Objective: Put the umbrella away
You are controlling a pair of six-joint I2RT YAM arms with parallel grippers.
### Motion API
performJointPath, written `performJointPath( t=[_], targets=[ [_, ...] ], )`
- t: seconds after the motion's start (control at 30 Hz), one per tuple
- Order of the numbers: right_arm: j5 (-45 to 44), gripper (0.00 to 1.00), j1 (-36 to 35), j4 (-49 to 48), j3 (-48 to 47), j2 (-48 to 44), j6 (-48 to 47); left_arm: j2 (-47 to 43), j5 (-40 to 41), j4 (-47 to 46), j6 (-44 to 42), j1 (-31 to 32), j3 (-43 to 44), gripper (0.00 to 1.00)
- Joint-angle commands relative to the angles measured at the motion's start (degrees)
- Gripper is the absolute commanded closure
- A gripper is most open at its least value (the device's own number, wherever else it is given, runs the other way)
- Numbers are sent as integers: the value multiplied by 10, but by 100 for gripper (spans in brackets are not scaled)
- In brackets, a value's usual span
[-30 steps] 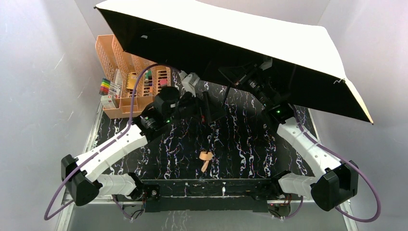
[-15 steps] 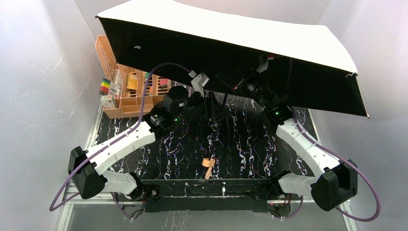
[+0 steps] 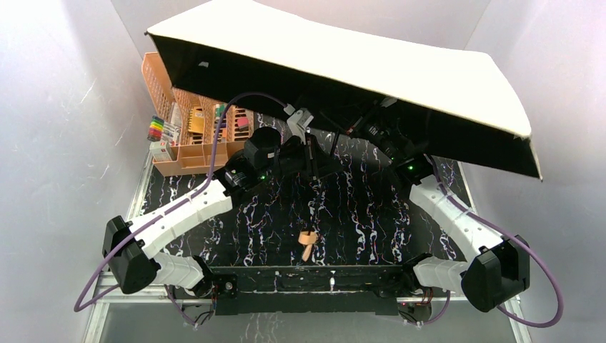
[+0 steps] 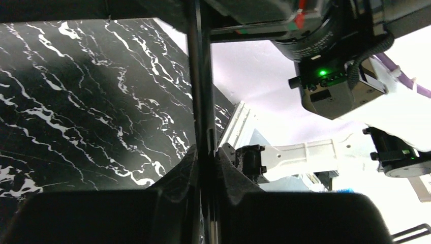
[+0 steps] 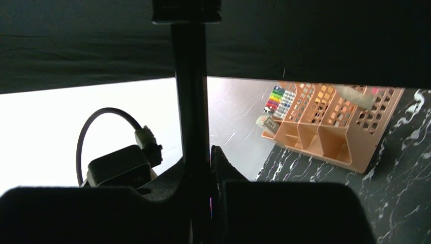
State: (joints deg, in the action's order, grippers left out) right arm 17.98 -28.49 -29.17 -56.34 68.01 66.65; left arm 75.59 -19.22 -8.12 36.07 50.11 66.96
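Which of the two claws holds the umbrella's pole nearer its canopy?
The right gripper, tucked up under the umbrella; the left gripper clamps lower down.

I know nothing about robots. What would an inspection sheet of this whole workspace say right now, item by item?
Surface: black tabletop with white veins.
Job's things: umbrella open, its canopy raised over the far half of the table; its tan handle toward the front edge.
Clutter: peach desk organizer in the far left corner, coloured markers at its left end.
Claws: left claw and right claw both shut on the umbrella's dark shaft.
Cables: purple cables loop along both arms.
Surroundings: plain pale walls; nothing else seen.
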Motion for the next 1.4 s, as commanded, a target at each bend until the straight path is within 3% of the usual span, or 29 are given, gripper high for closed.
performJointPath(
  t=[0.0,0.17,0.47,0.7,1.03,1.17,1.37],
  targets=[
    [30,100,-4,-77,-2,-11,27,7,6,-12,-29,-4,20,100],
    [26,98,-4,-65,12,-20,15,4,4,-4,-33,-4,16,100],
    [-31,51,-4,46,52,-74,-65,-34,83,49,-32,-4,-18,100],
    [-85,26,-4,116,102,-138,-107,-66,131,52,-6,-4,-70,100],
    [-192,12,-4,164,147,-243,-189,-43,153,51,-6,11,-74,100],
    [-201,9,-4,175,117,-241,-225,-40,154,51,-1,11,-76,100],
    [-190,9,-6,101,101,-195,-234,-39,152,50,4,11,-75,100]
  ],
)
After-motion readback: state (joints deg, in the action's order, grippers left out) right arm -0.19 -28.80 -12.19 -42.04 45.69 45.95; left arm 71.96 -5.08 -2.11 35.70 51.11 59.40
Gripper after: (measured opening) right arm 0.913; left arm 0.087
